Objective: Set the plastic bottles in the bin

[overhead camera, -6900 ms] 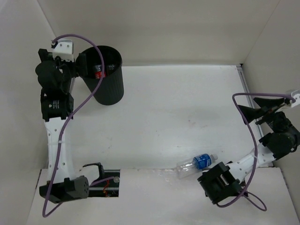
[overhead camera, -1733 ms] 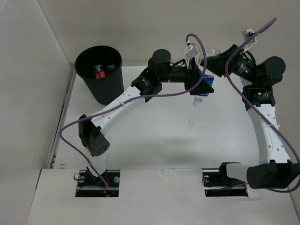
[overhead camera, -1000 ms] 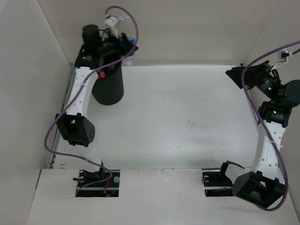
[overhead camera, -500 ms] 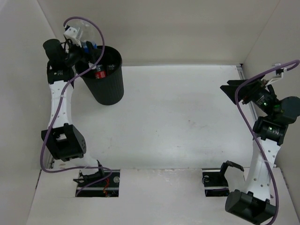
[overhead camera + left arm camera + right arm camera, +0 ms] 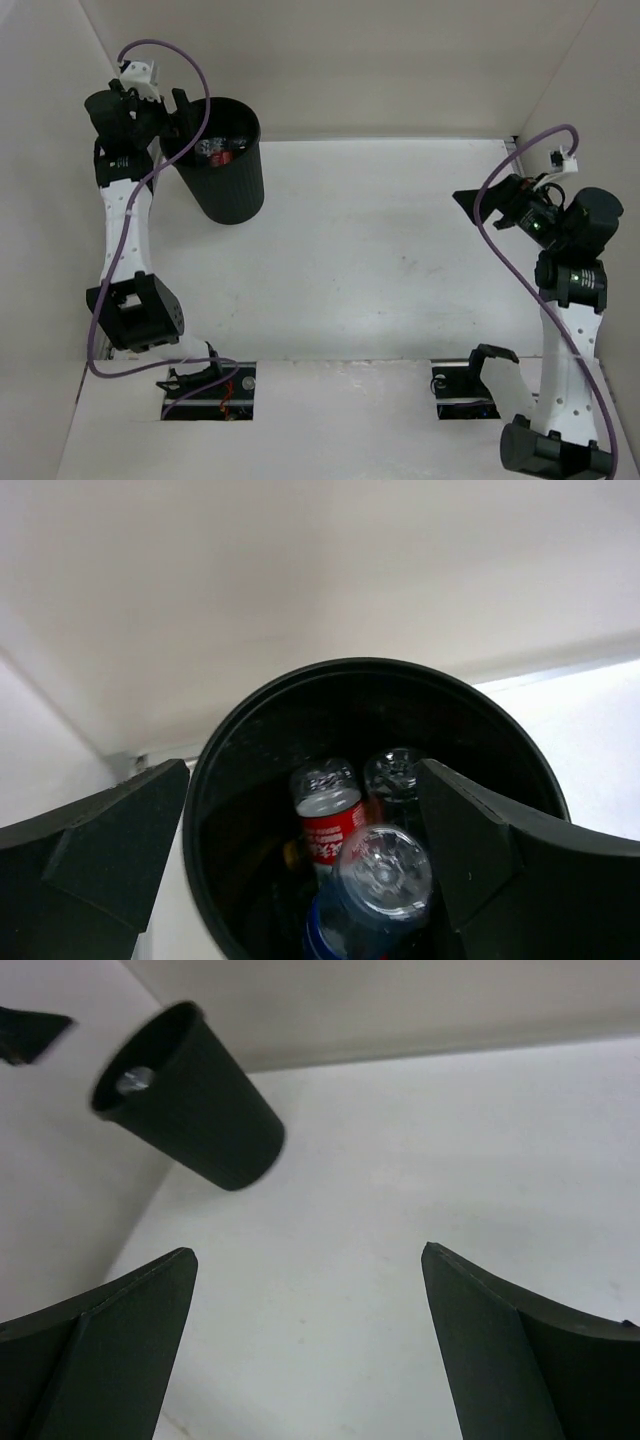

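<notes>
The black ribbed bin [image 5: 228,185] stands at the table's far left. In the left wrist view I look down into the bin [image 5: 215,810]. It holds the red-label bottle [image 5: 328,818], the plain clear bottle [image 5: 396,776] and the blue-label bottle [image 5: 378,892], which lies on top. A dim orange spot beside them is all that shows of the orange bottle. My left gripper [image 5: 177,117] hovers open and empty over the bin's left rim [image 5: 302,770]. My right gripper [image 5: 470,203] is open and empty above the table's right side [image 5: 309,1250]. The bin also shows in the right wrist view [image 5: 200,1110].
White walls close in the table on the left, back and right. A purple cable [image 5: 190,70] loops off the left arm by the bin. Two cut-outs in the near ledge [image 5: 210,385] hold the arm bases.
My left gripper carried the blue-label bottle from mid-table to the bin and let it go; the bottle now lies in the bin. My right gripper drew back to the right.
</notes>
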{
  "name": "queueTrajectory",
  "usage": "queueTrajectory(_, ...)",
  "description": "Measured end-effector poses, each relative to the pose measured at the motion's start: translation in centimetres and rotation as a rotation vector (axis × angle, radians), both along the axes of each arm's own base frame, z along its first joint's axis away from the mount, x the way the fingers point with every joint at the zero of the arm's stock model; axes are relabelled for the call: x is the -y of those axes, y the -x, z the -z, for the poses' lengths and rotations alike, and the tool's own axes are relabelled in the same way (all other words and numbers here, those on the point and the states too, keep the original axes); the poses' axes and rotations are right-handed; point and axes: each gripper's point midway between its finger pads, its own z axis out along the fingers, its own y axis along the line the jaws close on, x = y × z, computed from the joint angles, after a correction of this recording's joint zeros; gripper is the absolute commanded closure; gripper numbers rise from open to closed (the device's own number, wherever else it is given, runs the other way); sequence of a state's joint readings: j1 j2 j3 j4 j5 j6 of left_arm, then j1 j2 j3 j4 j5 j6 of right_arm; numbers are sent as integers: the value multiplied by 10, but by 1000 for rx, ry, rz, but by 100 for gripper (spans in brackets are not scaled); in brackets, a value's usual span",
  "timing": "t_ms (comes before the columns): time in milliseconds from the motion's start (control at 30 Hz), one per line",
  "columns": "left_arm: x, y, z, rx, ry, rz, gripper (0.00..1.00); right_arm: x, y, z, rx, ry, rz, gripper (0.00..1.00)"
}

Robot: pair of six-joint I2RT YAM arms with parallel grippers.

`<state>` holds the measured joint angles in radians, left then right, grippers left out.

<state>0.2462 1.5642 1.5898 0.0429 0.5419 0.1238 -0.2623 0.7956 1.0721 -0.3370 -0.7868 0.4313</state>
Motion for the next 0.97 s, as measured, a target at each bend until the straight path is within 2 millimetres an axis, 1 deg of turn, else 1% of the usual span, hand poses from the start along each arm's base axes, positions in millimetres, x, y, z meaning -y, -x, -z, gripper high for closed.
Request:
queueTrajectory(67,-1,13,-13,8,-25,-59,0,3,-10,14,-53,48,34,0)
queueTrajectory(133,2,34,-30,31,-68,-108,0,5,-23,22,-115,105,63,0)
queueTrajectory(167,5,48,-38,46,-93,-125,0,4,-31,24,-142,136,66,0)
queueTrajectory(233,11,77,-49,70,-145,-150,0,-7,-52,24,-182,217,45,0)
queueTrajectory(300,16,109,-52,84,-198,-161,0,-24,-73,28,-216,290,2,0)
queueTrajectory(367,13,136,-45,76,-249,-184,0,-41,-88,36,-249,355,-42,0)
queueTrajectory(400,8,149,-36,61,-274,-205,0,-50,-94,40,-262,384,-65,0)
queueTrajectory(500,-7,180,0,-25,-337,-263,0,-70,-103,49,-288,440,-123,0)
queueTrajectory(600,-21,206,42,-134,-378,-311,0,-82,-104,55,-304,459,-156,0)
queueTrajectory(700,-33,231,68,-211,-394,-358,0,-87,-104,59,-314,464,-170,0)
queueTrajectory(767,-39,245,73,-226,-396,-392,0,-88,-104,60,-311,469,-170,0)
queueTrajectory(833,-45,256,70,-220,-394,-427,0,-91,-104,60,-304,481,-173,0)
queueTrajectory(967,-53,270,61,-192,-378,-490,0,-94,-103,61,-288,513,-168,0)
